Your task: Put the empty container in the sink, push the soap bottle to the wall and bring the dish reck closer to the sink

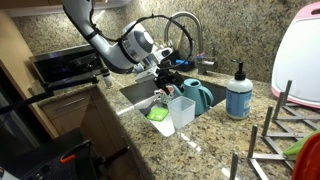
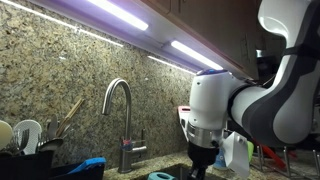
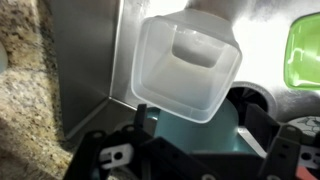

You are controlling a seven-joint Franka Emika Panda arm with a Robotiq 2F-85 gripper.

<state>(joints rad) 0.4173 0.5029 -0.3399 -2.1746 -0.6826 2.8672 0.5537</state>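
Already done: the empty container [image 1: 182, 110] seems to be inside the sink [image 1: 133, 93], so the first step looks finished.
Container place: in an exterior view it sits at the basin's near right part, with a green item [image 1: 158, 113] at its 9 o'clock and a teal jug [image 1: 198, 93] at its 1 o'clock. The wrist view shows the steel basin wall just beside it.
Container axis: the long axis is close to vertical, with the open mouth up toward the wrist camera and the narrower base down. Whether it leans a little cannot be told.
Pincer: the gripper [image 3: 195, 152] hangs above the tub, at about its 11 o'clock in an exterior view. Its fingers are spread wide with nothing between them, and the tub is clear of them.
Left, step two: the soap bottle [image 1: 238, 92] stands upright on the counter at the tub's 2 o'clock. It appears apart from the wall [image 1: 240, 30], so it is not yet pushed back.
Left, step three: the dish reck [image 1: 275, 125], at the bottle's 4 o'clock, is well apart from the basin and not yet drawn closer.
Progress: roughly a third, by my judgement.
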